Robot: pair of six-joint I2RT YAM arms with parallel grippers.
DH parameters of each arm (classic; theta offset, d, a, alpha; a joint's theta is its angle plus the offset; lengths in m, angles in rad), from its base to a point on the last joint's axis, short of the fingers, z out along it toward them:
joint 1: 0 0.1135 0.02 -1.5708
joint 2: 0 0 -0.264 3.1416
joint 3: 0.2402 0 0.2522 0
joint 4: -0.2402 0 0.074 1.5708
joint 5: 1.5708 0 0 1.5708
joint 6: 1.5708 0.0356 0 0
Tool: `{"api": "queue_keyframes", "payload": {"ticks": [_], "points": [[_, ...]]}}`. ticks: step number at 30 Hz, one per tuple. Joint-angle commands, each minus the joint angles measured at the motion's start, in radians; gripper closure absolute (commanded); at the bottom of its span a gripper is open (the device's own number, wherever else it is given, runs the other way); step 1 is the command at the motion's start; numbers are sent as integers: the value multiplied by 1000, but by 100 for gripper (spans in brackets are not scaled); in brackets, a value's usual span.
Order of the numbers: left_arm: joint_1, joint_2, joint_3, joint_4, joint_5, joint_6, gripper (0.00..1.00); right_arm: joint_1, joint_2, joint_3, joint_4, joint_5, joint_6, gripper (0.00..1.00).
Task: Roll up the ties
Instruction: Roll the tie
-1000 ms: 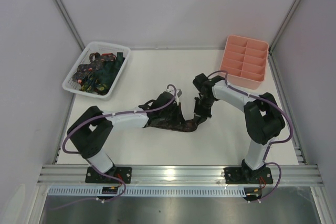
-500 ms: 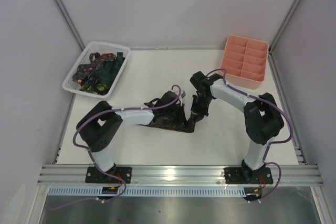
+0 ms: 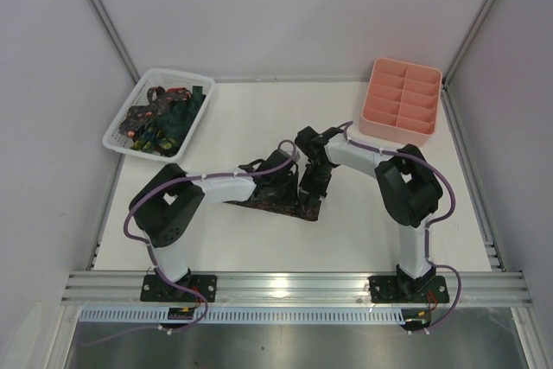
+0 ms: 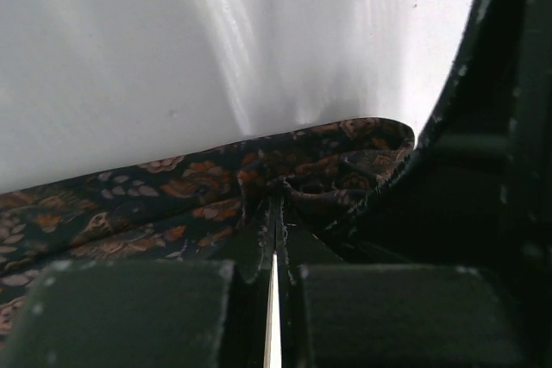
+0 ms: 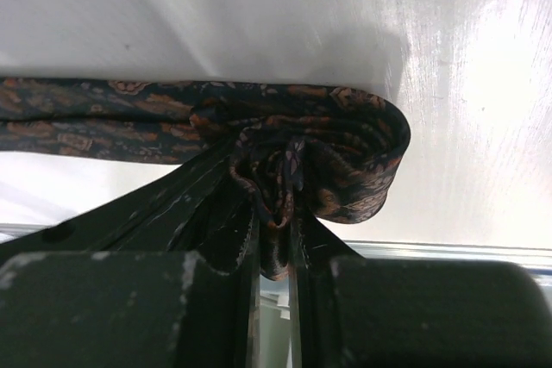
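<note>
So the dark brown fabric necktie with orange-red paisley print [image 5: 103, 118] lies stretched flat mid-scene, one end curled into a loose, bunched loop. The dark green ties [image 3: 164, 123] sit heaped far left.

Left arm [image 3: 220, 187] and right arm [image 3: 359, 155]: white links, black joints, purple cable [image 3: 127, 224]. The right pincer [image 5: 274, 221] is scuffed black.

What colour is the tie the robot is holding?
Dark tie with orange-red leafy swirls; clearest in the right wrist view.
</note>
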Motion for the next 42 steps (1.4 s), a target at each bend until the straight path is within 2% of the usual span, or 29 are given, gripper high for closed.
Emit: {"api": "queue_keyframes", "payload": {"ticks": [1, 5, 9, 11, 12, 17, 18, 21, 25, 30, 32, 33, 35, 37, 39, 41, 42], "points": [[2, -81, -32, 15, -79, -14, 99, 20, 39, -1, -13, 82, 78, 100], [1, -153, -89, 18, -120, -12, 99, 20, 42, -15, -10, 136, 75, 100], [1, -233, -107, -61, -177, -11, 99, 20, 65, 8, -27, 159, 60, 99], [4, -296, -133, -80, -231, -12, 99, 20, 65, 17, -39, 169, 67, 92], [7, -314, -142, -95, -240, -12, 99, 21, 67, 21, -38, 163, 67, 84], [38, -406, -178, -134, -236, -20, 99, 20, 75, 83, -59, 142, 37, 65], [39, -435, -181, -144, -232, -20, 99, 20, 79, 95, -71, 139, 32, 57], [45, -481, -190, -158, -222, -17, 99, 18, 79, 120, -81, 113, 12, 48], [52, -538, -186, -187, -214, -29, 99, 20, 53, 144, -87, 85, 6, 46], [55, -514, -150, -194, -162, -23, 99, 3, -17, 225, -141, 56, -25, 43], [55, -477, -126, -177, -110, -21, 99, -8, -54, 232, -147, 59, -54, 36], [55, -462, -117, -160, -88, -23, 99, -28, -97, 223, -147, 56, -95, 32], [55, -420, -84, -161, -53, -21, 99, -58, -157, 152, -101, 35, -147, 29], [56, -348, -28, -174, -36, -17, 99, -104, -254, 83, -20, 42, -234, 17], [56, -283, 35, -180, -16, 0, 100, -143, -307, -52, 57, -41, -305, 16], [59, -242, 98, -181, -4, 11, 100, -208, -394, -237, 222, -99, -372, 17], [62, -218, 120, -181, 19, 18, 100, -233, -422, -309, 287, -178, -385, 17]]}}
